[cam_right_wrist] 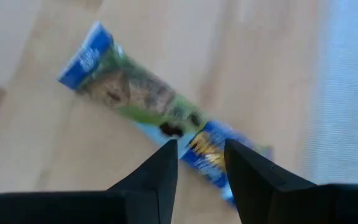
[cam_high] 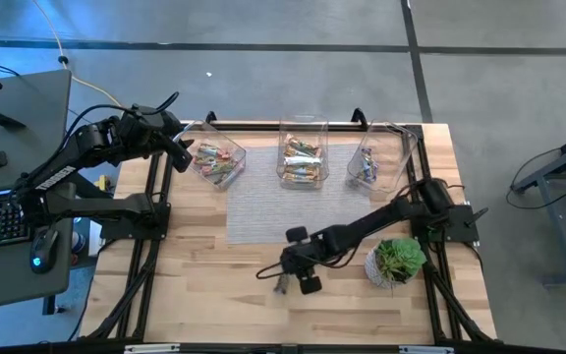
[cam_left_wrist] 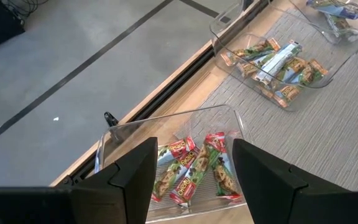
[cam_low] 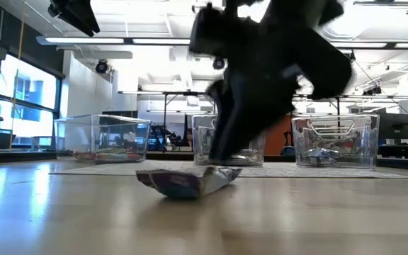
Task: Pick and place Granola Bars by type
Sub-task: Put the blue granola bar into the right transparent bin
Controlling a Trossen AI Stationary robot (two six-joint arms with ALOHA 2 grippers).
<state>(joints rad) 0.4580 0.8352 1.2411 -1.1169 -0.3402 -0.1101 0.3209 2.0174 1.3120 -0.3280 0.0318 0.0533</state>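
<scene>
Pick-up step, by the looks of it: the right claw [cam_right_wrist: 201,158] was parted just above a lone blue bar [cam_right_wrist: 148,102] lying on the surface [cam_high: 214,285] at 6 o'clock, nothing grasped. Next, probably lowered and clenched. The left claw [cam_left_wrist: 191,171] was held wide over the 10 o'clock bin [cam_left_wrist: 166,124].

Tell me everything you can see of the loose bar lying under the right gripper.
The loose bar is a slim granola bar in a shiny blue and green wrapper, with a picture of the oat bar printed on it. It lies flat on the bare wooden table, in front of the woven mat and outside all three clear bins. From table height its wrapper looks crinkled. The right gripper hangs over one end, fingers apart, not yet closed on it.
</scene>
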